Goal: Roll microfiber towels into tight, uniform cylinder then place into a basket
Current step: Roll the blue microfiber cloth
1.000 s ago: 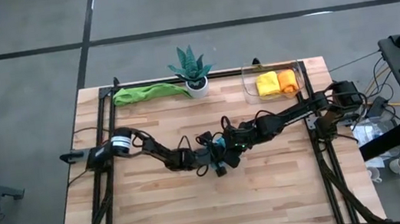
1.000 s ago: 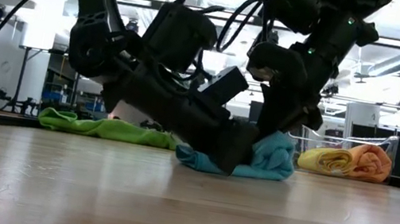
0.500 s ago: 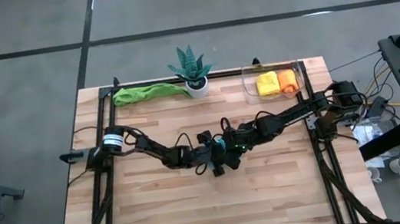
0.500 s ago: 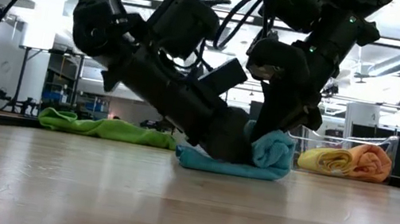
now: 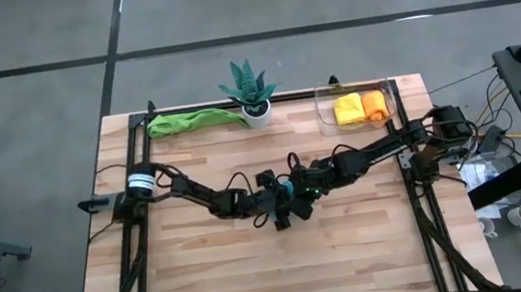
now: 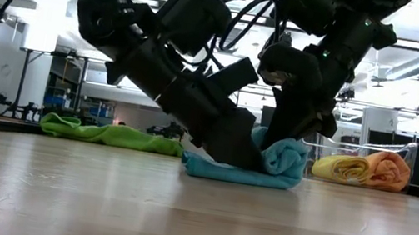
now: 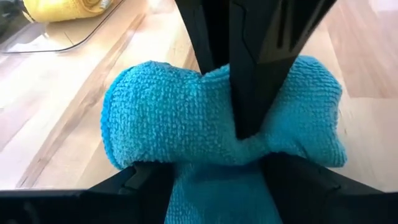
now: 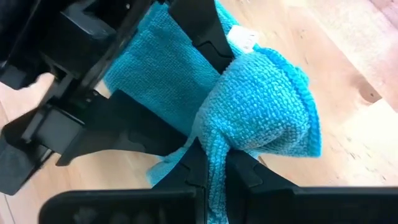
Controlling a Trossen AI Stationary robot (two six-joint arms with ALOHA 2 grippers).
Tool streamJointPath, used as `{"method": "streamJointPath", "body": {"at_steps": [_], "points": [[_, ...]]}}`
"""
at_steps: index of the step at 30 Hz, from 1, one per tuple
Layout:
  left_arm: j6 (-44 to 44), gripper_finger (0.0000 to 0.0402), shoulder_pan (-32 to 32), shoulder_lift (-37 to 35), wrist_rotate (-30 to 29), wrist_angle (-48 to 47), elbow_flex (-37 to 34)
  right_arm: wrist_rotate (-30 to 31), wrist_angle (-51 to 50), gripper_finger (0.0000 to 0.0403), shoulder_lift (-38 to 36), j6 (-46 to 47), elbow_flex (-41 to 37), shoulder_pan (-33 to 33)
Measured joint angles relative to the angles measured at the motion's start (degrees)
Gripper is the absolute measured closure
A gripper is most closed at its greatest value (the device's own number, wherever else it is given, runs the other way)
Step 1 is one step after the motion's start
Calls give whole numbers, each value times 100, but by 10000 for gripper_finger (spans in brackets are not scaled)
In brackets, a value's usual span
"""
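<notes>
A light blue microfiber towel (image 6: pixel 283 159) lies rolled at the table's middle, its flat tail (image 8: pixel 155 68) spread on the wood. My right gripper (image 8: pixel 217 174) is shut on the roll. My left gripper (image 7: pixel 214 193) is open, one finger on each side of the tail, its tips close against the roll. The basket (image 5: pixel 321 108) stands at the far right and holds a yellow roll (image 5: pixel 348 109) and an orange roll (image 5: pixel 374 104). A green towel (image 5: pixel 187 121) lies loose along the far edge. My right gripper pinches the roll's middle (image 8: pixel 217 146) between its two fingers (image 8: pixel 193 168), coming steeply from above and lying across the roll. The roll is dented in at that waist and bulges on both sides (image 7: pixel 149 118). It rests on the table. My left gripper: I cannot tell whether its fingers touch the tail.
A potted spiky plant (image 5: pixel 251 92) stands at the far edge between the green towel and the basket. Both arms cross low over the table's middle. Bare wood (image 5: pixel 278 275) stretches toward the near edge.
My left gripper has opened and let go of the towel's tail. It has risen a little off the table and tipped steeper. The roll and its tail have stayed in place under my right gripper.
</notes>
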Motion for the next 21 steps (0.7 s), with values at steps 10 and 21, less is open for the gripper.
{"method": "streamJointPath", "body": {"at_steps": [10, 21], "points": [[143, 181, 108, -402, 49, -732, 2, 54, 34, 390, -2, 0, -2, -17], [275, 181, 120, -739, 9, -1705, 9, 24, 34, 390, 0, -2, -4, -31]]}}
